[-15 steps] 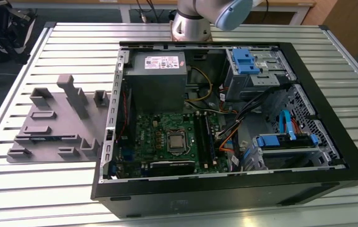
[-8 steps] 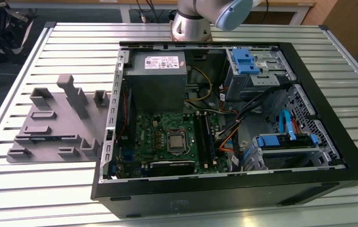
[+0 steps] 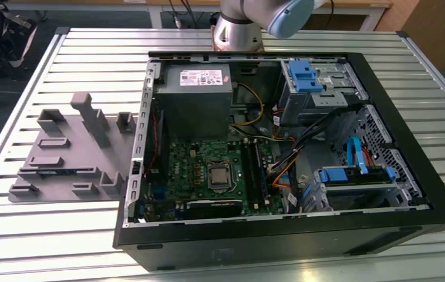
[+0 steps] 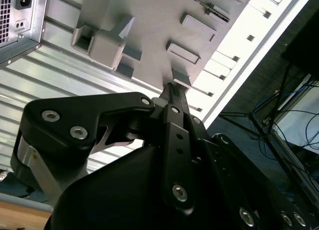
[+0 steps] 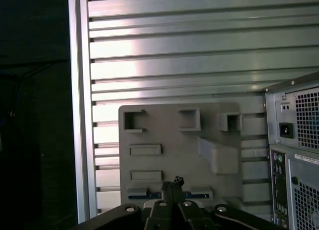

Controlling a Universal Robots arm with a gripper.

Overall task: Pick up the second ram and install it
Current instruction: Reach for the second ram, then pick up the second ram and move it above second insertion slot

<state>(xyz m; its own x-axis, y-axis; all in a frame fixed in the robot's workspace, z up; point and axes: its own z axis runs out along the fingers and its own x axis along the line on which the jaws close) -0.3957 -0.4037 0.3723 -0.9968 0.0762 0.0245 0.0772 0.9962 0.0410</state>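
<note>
- Grey plastic tray (image 3: 66,154) with upright blocks lies flat on the slatted metal table (image 3: 89,59), just beside the open computer case (image 3: 285,238), on the exterior view's left of it.
- The second ram (image 3: 60,171) sits in a long low holder on that tray, on the side away from the case. It shows as a thin dark blue strip.
- In the first wrist view the same stick (image 5: 144,194) runs across the tray's (image 5: 169,140) near edge. Its middle is hidden behind the fingertips.
- The gripper (image 5: 173,182) hangs above the tray, lined up over the stick and clear of it.
- Its two black fingers (image 5: 168,190) are pressed together at the tips, with nothing pinched between them. The second wrist view shows the gripper (image 4: 174,86) closed in the same way over the tray (image 4: 149,21).
- Inside the case lie the green motherboard (image 3: 199,170) and a grey power supply (image 3: 195,94).
- The arm's (image 3: 262,20) base stands at the far edge of the table.
</note>
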